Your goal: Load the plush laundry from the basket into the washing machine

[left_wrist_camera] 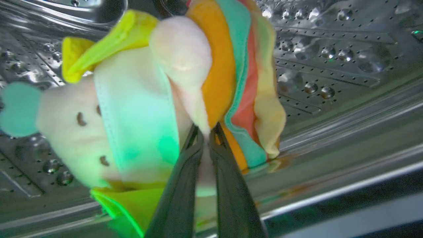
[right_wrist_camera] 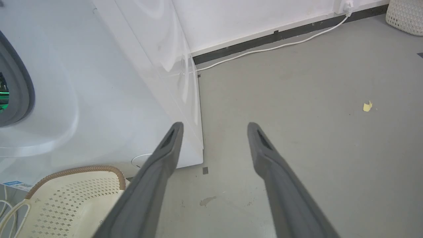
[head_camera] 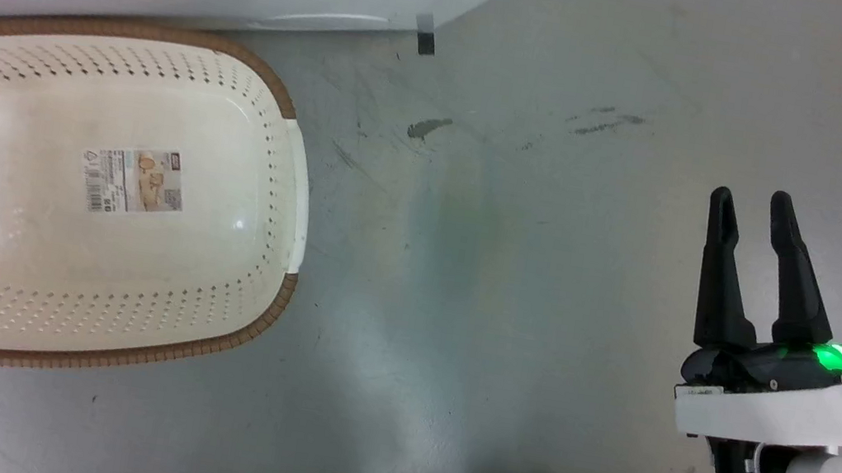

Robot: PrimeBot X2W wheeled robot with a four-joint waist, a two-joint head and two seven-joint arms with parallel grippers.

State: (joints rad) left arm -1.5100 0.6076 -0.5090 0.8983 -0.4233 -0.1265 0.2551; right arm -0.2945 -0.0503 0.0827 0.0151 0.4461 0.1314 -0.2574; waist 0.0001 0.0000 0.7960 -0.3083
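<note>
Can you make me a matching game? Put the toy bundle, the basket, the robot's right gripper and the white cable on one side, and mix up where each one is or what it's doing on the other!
Things:
1. plush laundry
2. basket
3. right gripper
4. white cable

Places or states:
A. on the floor, with just a paper label inside
B. lying along the bottom of the wall
C. pinched by the left gripper inside the steel drum
D. jaws apart, holding nothing

Pairs: 1-C, 2-A, 3-D, 4-B
</note>
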